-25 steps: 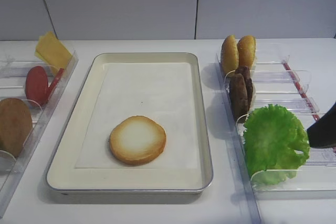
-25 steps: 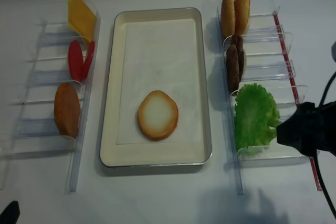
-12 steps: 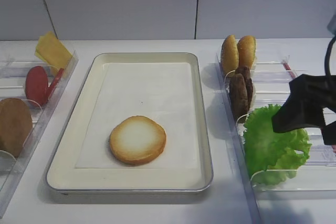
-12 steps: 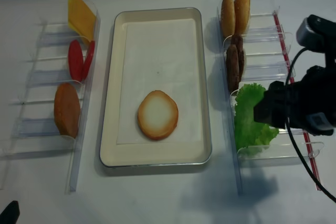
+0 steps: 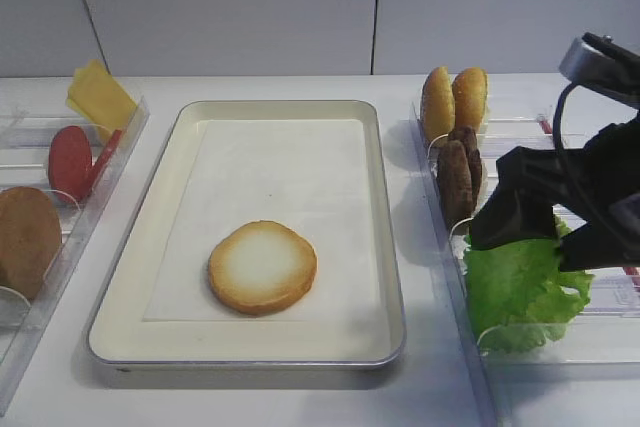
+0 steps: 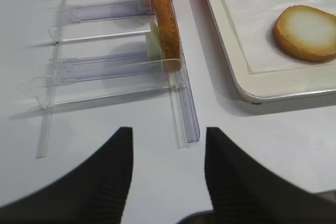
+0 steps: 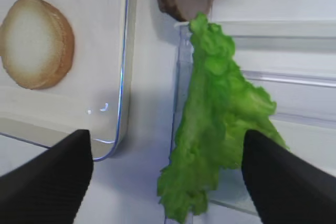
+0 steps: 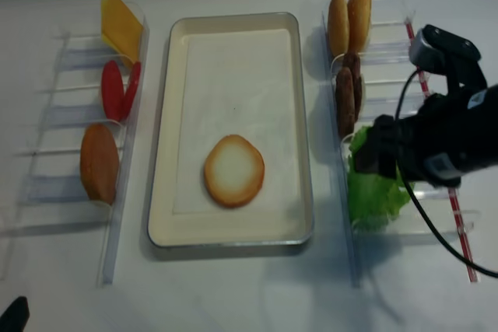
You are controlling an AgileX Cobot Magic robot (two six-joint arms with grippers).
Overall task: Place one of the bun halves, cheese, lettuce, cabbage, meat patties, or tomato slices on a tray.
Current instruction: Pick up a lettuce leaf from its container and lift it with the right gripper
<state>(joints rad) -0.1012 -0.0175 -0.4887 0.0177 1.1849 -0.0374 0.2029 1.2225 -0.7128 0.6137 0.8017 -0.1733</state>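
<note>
The frilly green lettuce (image 5: 525, 292) (image 8: 373, 196) stands on edge in the nearest slot of the right clear bin. My right gripper (image 5: 540, 242) (image 8: 401, 165) hovers just above it, open wide. In the right wrist view the lettuce (image 7: 220, 108) lies between the two black fingers of the right gripper (image 7: 165, 145), and neither finger touches it. The silver tray (image 5: 270, 105) (image 8: 233, 17) holds one bun half (image 5: 262, 267) (image 8: 233, 170), pale face up. My left gripper (image 6: 168, 140) is open and empty over bare table by the near end of the left bin.
The right bin also holds bun halves (image 5: 455, 99) and meat patties (image 5: 458, 172) behind the lettuce. The left bin holds cheese (image 5: 98, 97), tomato slices (image 5: 72, 160) and a bun half (image 5: 25, 237) (image 6: 167, 30). The tray's near corner (image 7: 113, 140) lies close to the right gripper's left finger.
My right gripper came in from the right edge and moved left over the lettuce, jaws staying open. Lettuce, tray and bun half have not moved.
</note>
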